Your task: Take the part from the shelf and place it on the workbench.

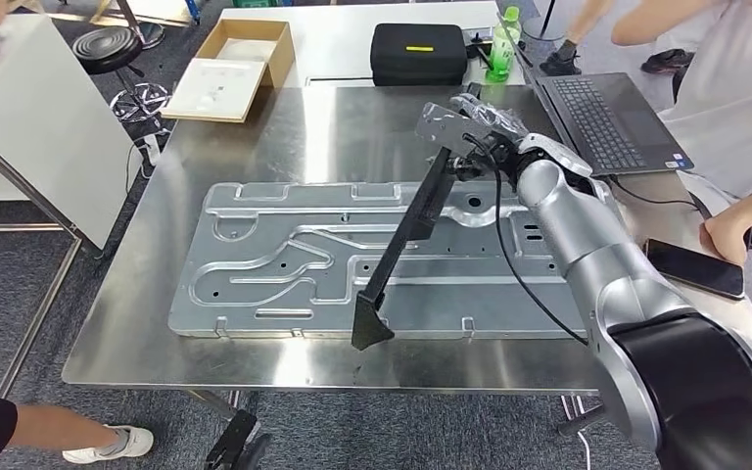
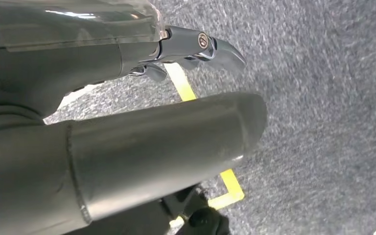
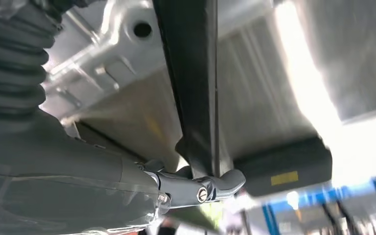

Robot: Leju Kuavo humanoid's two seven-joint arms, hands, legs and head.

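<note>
Bright even light; glare on steel workbench (image 1: pixel 284 137); right wrist view blurred, overexposed.

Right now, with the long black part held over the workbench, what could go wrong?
1. The right robot hand grips the long black bar only at its upper end, so the bar may swing or slip.
2. Its lower end hangs over the stamped metal plate and could strike or scratch it.
3. A person's hand and a phone lie close to the right arm.
</note>
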